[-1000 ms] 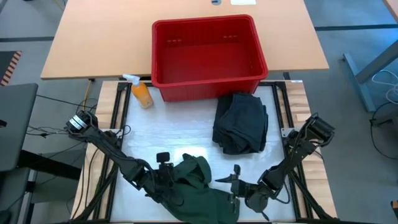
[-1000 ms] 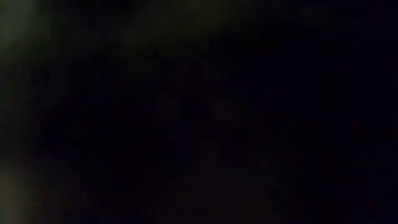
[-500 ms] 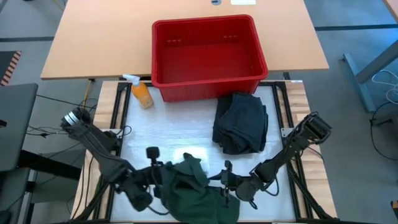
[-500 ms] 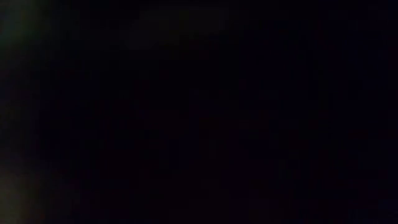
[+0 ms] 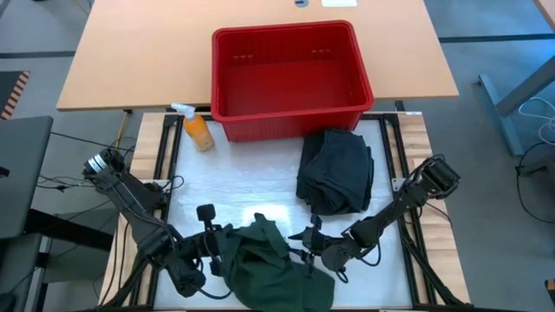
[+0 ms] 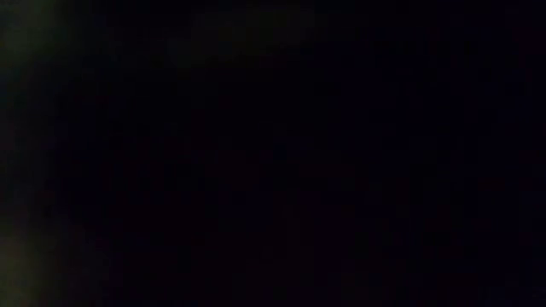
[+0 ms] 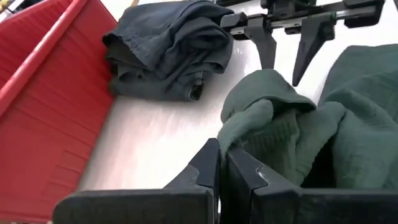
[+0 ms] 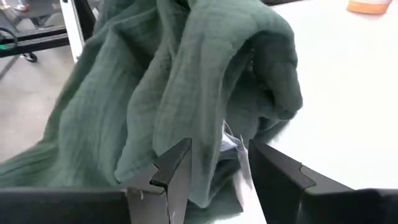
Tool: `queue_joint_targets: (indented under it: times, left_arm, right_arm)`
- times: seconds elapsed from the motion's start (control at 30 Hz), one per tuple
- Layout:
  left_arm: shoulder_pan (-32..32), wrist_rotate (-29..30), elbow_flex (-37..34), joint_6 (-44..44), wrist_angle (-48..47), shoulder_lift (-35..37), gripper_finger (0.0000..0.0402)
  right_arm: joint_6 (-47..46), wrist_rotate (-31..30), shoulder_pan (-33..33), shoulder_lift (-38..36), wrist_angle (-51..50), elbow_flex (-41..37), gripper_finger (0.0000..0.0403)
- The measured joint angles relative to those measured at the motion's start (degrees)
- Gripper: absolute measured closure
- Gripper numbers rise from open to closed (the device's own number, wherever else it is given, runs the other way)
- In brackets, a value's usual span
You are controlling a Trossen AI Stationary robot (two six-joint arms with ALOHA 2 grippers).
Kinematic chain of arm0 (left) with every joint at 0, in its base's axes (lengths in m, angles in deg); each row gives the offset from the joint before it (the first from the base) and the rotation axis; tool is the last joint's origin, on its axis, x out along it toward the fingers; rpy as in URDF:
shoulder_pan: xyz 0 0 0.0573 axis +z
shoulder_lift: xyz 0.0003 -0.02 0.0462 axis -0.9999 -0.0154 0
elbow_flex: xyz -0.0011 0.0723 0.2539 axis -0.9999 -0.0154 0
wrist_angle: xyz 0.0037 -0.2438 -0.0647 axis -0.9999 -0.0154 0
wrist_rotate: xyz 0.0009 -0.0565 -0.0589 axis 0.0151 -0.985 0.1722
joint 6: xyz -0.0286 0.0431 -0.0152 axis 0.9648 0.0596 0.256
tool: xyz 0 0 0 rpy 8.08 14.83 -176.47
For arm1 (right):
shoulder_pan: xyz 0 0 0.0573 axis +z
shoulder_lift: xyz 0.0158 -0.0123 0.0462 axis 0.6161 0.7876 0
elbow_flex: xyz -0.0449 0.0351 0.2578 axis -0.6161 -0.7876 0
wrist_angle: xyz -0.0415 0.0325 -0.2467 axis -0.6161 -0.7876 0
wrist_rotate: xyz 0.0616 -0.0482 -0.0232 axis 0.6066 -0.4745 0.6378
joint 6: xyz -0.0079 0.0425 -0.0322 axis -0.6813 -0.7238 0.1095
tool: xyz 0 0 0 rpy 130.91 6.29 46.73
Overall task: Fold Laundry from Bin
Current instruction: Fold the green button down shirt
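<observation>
Laundry lies in two lots on the table [image 5: 217, 186] in front of the red bin [image 5: 286, 82]: a dark folded pile [image 5: 336, 171] just beside the bin's front wall, and a crumpled green garment [image 5: 273, 269] farther from the bin, at the near edge. The left gripper [image 5: 218, 253] sits at the garment's left side, jaws clenched tight against the fabric edge. The right gripper [image 5: 305, 251] sits at its right side, jaws parted with a fold of green cloth between them.
</observation>
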Motion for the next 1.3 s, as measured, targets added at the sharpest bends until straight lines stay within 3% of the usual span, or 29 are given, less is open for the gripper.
queue_joint_targets:
  times: [0.2, 0.43, 0.53, 0.67, 0.83, 0.97, 1.13, 1.3]
  left_arm:
    - [0.0, 0.07, -0.28, 0.48, 0.1, 0.0, 0.0402]
    - [-0.11, 0.11, -0.31, 0.45, 0.22, 0.0, 0.0401]
    - [-0.17, 0.16, -0.33, 0.25, 0.4, 0.0, 0.0401]
    - [-0.28, -0.24, 0.01, -3.38, 1.75, 0.34, 0.0401]
    - [-0.42, 0.71, 6.31, -12.68, 1.78, 0.44, 0.0401]
    - [-0.44, 5.11, 16.37, -23.5, 0.18, 0.47, 0.0401]
    - [0.15, 21.35, 31.71, -40.6, -1.4, 0.48, 0.0401]
    - [5.05, 22.05, 49.04, -53.06, -1.35, 0.55, 0.0401]
  right_arm:
    - [-0.13, 8.17, -0.82, 0.17, 2.03, 0.01, 0.0219]
    - [2.46, 9.18, -3.08, 7.7, 9.45, 0.45, 0.0231]
    - [9.3, 9.6, -4.13, 7.33, 9.49, 2.8, 0.0282]
    - [21.13, 11.76, -4.92, 0.18, -3.04, 8.06, 0.038]
    - [33.48, 8.87, -6.48, -9.71, -27.76, 21.54, 0.0373]
    - [45.54, 8.75, -9.07, -13.52, -40.82, 36.93, 0.0384]
    - [62.45, 10.76, -15.26, -13.02, -48.24, 56.48, 0.0384]
    - [68.24, 15.04, -23.83, -8.24, -47.64, 73.02, 0.0384]
